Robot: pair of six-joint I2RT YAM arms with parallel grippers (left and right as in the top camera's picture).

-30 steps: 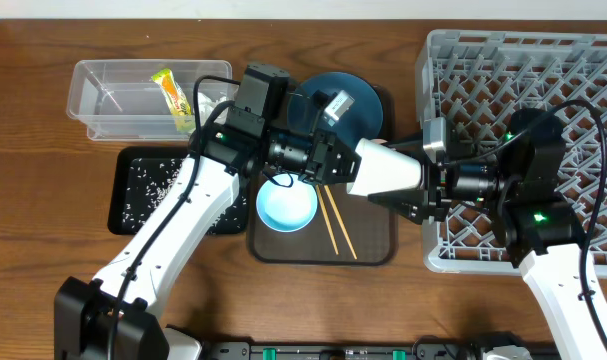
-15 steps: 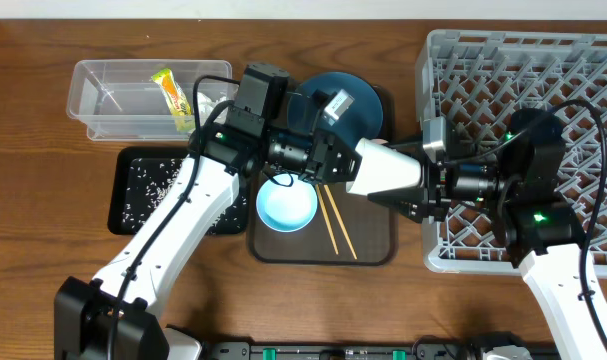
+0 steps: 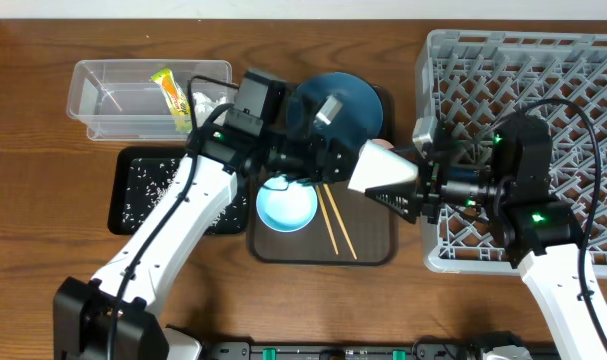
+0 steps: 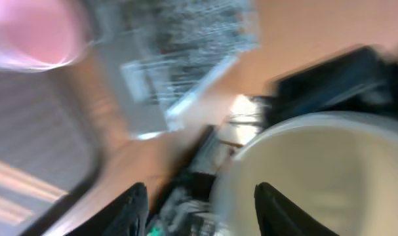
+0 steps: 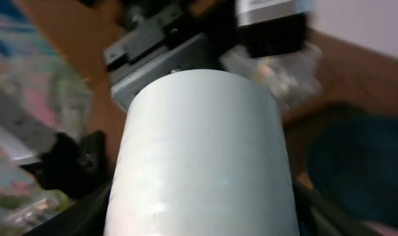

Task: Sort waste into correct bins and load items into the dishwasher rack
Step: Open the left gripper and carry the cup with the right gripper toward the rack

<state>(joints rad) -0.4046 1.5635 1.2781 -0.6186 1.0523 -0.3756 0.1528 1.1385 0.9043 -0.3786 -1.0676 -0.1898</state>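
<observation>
A small white cup (image 3: 383,170) hangs on its side above the brown tray, between the two arms. My right gripper (image 3: 420,186) is shut on the cup (image 5: 202,151), with a finger on each flank. My left gripper (image 3: 328,160) is at the cup's mouth end with its jaws apart. In the blurred left wrist view the cup's rim (image 4: 317,164) lies by the right finger of my left gripper (image 4: 202,210). The light blue bowl (image 3: 286,207), chopsticks (image 3: 333,225) and dark blue plate (image 3: 338,100) are on the tray. The grey dishwasher rack (image 3: 543,70) is at the right.
The clear tub (image 3: 113,100) at the back left holds the snack wrapper (image 3: 173,95) and tissue (image 3: 205,100). The black tray (image 3: 143,185) in front of it holds rice grains. The brown serving tray (image 3: 373,240) lies under both grippers.
My left gripper's jaws have opened off the cup, which stays in the right gripper. The right arm has shifted slightly and the cup has tilted a little.
</observation>
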